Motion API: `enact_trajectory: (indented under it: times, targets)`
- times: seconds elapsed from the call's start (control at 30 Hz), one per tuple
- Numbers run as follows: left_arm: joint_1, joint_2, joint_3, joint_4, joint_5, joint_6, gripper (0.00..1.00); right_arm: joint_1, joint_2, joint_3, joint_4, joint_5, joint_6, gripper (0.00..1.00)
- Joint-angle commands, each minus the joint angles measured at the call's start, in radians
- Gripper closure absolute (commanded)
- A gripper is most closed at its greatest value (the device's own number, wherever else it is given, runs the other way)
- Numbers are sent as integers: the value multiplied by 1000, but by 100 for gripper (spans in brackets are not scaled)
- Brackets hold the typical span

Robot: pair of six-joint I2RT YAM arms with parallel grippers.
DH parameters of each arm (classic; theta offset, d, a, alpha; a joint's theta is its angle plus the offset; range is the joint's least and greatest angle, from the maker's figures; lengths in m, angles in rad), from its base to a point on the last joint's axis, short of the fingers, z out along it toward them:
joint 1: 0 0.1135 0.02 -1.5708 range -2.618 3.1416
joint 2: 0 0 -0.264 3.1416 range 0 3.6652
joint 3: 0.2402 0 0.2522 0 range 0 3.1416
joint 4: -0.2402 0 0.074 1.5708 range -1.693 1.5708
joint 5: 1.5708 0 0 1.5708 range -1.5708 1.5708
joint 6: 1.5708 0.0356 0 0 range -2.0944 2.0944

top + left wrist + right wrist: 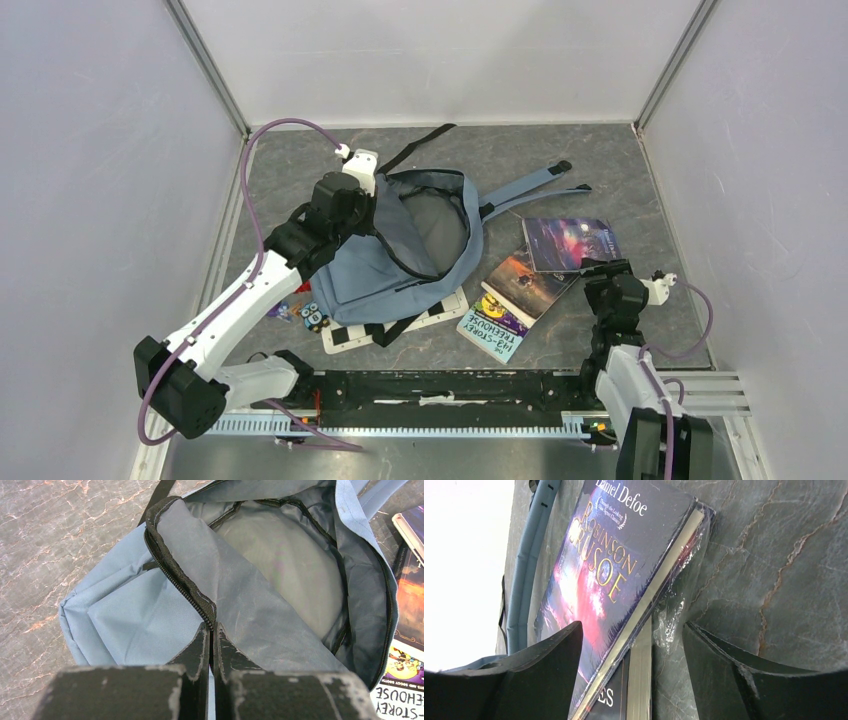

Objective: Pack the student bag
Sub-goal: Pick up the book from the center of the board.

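The student bag [400,255], grey-blue with black zips, lies in the middle of the table with its main opening gaping and grey lining showing. My left gripper [375,195] is shut on the bag's black zip edge at the left rim [211,626] and holds the flap up; the bag's lining [280,555] lies beyond it. My right gripper [598,266] is open and hangs low over the books, its fingers [544,660] on either side of the front edge of the Robinson Crusoe book [614,570]. A second book [639,680] lies under that one.
Three books lie right of the bag: Robinson Crusoe [570,243], a dark one [528,283] and a Treehouse book [493,325]. A white flat item [345,337] sticks out under the bag. Small colourful items [305,313] lie at its left. Blue straps [530,190] trail off to the right.
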Motion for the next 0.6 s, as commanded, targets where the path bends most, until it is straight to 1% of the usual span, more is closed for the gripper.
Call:
enact_trajectory:
  times: [0.0,0.27,0.4,0.57]
  targets:
    - [6,-23,24,16,-8,-23,98,-16,68,-39,124,-4,17,23]
    - [6,-23,24,16,-6,-22,98,-22,260,19,253,-26,8,26]
    - [6,-21,23,16,-10,-20,98,-27,349,22,332,-54,5,35]
    - [6,-17,23,16,-11,-20,98,-30,403,21,397,-50,-4,46]
